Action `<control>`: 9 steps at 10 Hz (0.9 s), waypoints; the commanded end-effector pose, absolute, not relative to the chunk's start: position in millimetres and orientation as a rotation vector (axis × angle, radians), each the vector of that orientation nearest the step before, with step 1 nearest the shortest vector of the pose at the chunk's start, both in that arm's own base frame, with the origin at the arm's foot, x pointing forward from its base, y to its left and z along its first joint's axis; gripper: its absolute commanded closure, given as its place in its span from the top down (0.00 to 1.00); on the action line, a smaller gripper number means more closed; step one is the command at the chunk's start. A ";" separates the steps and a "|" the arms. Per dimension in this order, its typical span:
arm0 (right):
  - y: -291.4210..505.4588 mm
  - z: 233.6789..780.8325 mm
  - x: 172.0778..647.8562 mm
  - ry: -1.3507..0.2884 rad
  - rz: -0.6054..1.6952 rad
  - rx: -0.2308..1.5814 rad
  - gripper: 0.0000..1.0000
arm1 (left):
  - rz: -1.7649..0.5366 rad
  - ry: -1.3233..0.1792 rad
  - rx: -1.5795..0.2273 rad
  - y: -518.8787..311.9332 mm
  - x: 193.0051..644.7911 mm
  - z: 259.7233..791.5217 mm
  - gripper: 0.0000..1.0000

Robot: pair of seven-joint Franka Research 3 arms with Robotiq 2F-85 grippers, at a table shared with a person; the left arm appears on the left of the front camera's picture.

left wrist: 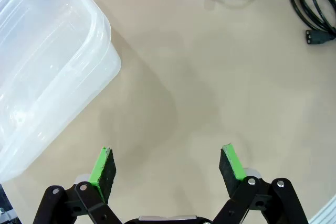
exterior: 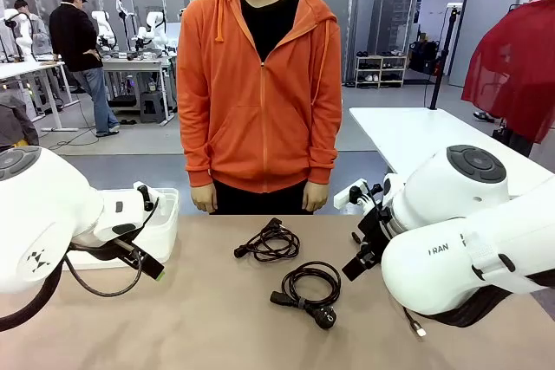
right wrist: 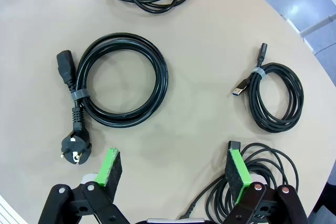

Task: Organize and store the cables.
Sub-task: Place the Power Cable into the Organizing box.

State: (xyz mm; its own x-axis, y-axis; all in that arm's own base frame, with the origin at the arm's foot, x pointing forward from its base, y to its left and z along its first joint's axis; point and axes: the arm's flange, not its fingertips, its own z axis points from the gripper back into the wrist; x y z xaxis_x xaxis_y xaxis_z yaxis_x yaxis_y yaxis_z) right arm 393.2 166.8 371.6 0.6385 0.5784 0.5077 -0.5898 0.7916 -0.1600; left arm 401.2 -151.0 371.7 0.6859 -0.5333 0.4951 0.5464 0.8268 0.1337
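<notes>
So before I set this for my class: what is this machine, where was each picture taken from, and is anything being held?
The machine is a pair of white robot arms, a left arm and a right arm, at a tan table. A person in an orange hoodie stands at the far side. The front picture looks across the table from between the arms. The other two come from cameras on the wrists, looking along each gripper's green-padded fingers. The left gripper is open above bare table, beside a clear plastic bin that looks empty. The right gripper is open too. Under it lie a thick power cable, a thin USB cable, a loose thin coil by its finger and a fourth coil farther off, all black. Nothing is held.
</notes>
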 end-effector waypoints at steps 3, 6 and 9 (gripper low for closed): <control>166.8 371.6 393.2 -0.572 0.665 0.022 1.00 | -0.604 -0.546 -0.025 -150.7 401.3 371.7 1.00; 164.7 381.3 392.1 -0.589 0.669 0.015 1.00 | -0.614 -0.566 0.006 -148.7 396.0 381.0 1.00; 153.8 441.2 376.2 -0.588 0.674 -0.003 1.00 | -0.659 -0.557 -0.116 -144.0 362.6 435.0 1.00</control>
